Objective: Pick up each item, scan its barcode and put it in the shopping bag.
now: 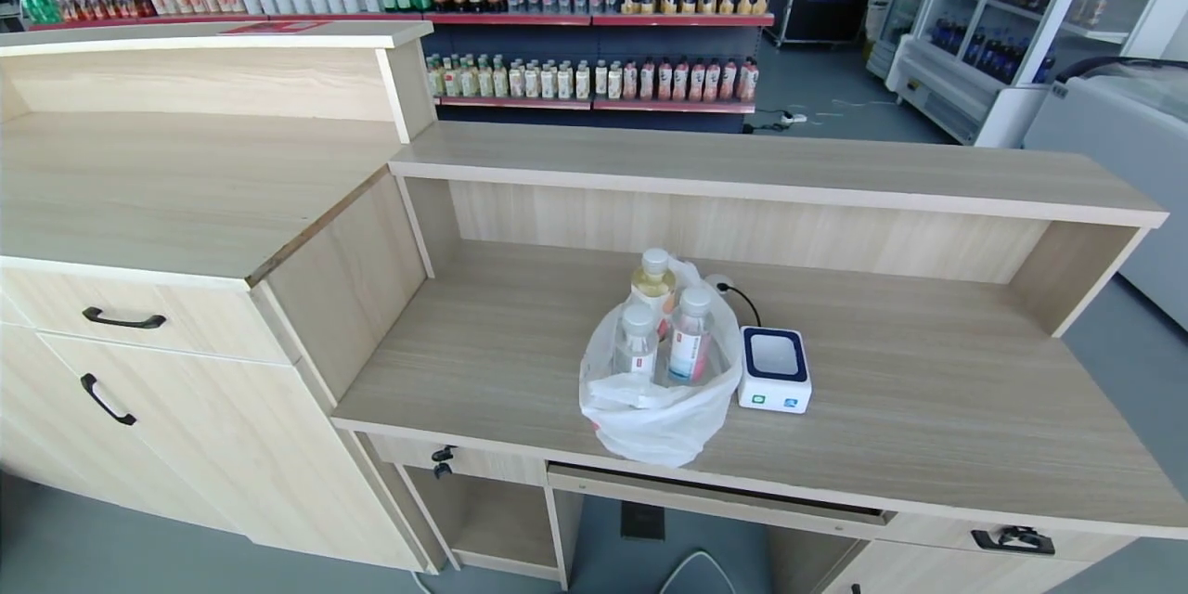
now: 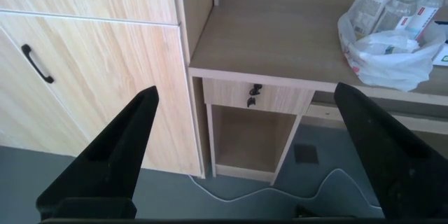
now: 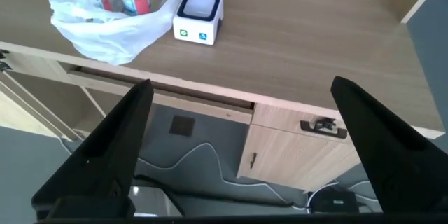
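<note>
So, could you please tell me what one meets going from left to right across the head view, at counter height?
Black cabinet handles → shopping bag with bottles standing in it → white barcode scanner right beside the bag → bare stretch of counter.

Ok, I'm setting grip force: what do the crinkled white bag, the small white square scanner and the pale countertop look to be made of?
Crinkled white bag: thin translucent plastic film, bottles showing through.
Small white square scanner: probably hard plastic, smooth rounded shell.
Pale countertop: matte wood-grain laminate, seemingly.
</note>
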Motion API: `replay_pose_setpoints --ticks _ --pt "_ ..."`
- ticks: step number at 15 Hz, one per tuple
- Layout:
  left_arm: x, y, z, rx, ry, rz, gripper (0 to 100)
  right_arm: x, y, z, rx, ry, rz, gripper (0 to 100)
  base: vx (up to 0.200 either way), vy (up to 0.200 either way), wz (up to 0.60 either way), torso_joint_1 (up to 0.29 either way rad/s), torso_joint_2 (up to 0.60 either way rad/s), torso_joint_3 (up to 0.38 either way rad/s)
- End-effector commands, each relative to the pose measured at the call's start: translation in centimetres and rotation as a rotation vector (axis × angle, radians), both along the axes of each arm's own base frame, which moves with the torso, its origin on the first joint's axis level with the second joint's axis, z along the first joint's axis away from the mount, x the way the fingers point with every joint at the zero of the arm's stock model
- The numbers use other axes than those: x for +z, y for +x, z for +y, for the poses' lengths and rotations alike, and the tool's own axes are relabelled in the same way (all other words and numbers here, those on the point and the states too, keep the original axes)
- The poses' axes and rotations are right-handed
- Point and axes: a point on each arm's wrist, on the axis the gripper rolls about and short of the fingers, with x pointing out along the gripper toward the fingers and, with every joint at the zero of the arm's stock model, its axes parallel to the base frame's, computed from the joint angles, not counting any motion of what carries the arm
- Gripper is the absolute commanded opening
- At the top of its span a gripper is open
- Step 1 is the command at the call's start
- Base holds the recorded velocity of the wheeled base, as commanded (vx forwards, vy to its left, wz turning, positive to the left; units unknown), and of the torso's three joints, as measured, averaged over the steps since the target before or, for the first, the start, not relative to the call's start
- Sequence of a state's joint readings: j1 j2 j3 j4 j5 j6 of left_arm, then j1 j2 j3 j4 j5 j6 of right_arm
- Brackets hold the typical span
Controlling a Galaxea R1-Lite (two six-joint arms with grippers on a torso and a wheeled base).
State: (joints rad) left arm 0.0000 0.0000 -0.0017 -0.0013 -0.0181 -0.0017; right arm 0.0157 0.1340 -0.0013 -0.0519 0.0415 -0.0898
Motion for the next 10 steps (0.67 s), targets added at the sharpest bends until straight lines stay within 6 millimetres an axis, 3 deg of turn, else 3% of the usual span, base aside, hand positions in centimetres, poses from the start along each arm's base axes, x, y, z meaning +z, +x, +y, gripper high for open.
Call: replay_pose_setpoints --ticks 1,10 --pt "0.0 0.0 0.0 0.0 0.0 0.0 100 -0.64 -1.07 0.01 -0.009 0.02 -0.094 100 0.0 0.0 0.0 0.0 0.0 0.0" --pt "0.0 0.0 0.0 0.0 0.0 0.0 100 -0.76 -1.08 -0.01 -0.019 0.057 -0.083 100 0.0 0.0 0.0 0.0 0.0 0.0"
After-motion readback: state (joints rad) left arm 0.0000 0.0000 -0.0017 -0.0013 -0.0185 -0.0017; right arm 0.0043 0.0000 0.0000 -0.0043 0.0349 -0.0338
